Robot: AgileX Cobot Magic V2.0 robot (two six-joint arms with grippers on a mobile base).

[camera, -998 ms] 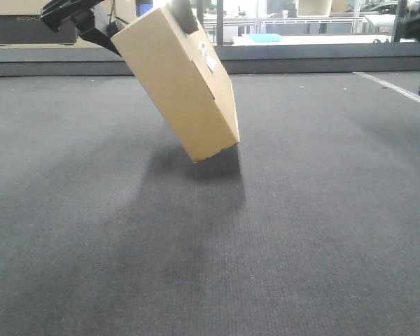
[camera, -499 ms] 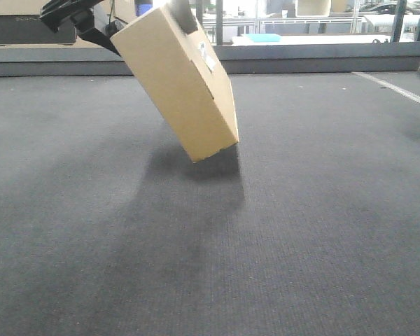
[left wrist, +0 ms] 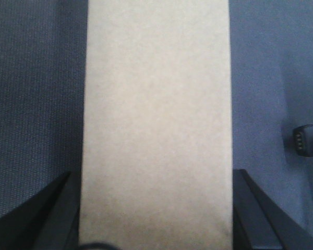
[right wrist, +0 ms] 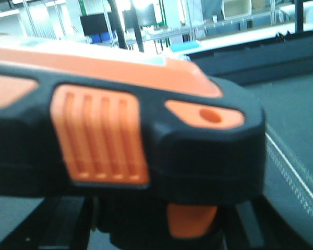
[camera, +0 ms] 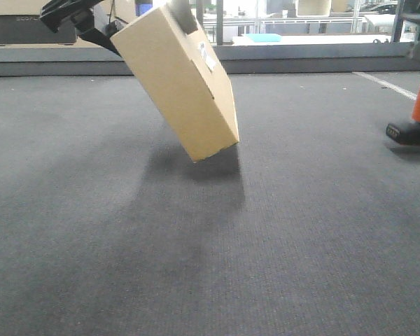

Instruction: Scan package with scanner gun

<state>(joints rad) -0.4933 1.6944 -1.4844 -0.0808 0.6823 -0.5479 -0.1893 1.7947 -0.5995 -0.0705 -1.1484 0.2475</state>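
A brown cardboard package (camera: 178, 77) hangs tilted, its low corner at or just above the dark mat; I cannot tell which. A white label (camera: 208, 57) is on its right-facing side. My left gripper (camera: 126, 21) is shut on the package's upper end. In the left wrist view the package (left wrist: 156, 114) fills the gap between the black fingers (left wrist: 47, 219). My right gripper (right wrist: 156, 232) is shut on the orange-and-black scanner gun (right wrist: 120, 130). The scanner's orange handle and black foot (camera: 411, 131) show at the right edge of the front view, well right of the package.
The dark grey mat (camera: 210, 238) covers the table. A raised grey ledge (camera: 301, 59) runs along the back edge. A white line (camera: 392, 87) crosses the far right. The scanner's foot also shows in the left wrist view (left wrist: 308, 140).
The scanner gun has come into the front view at the right edge, lower and nearer the package side. The package and left gripper have not moved.
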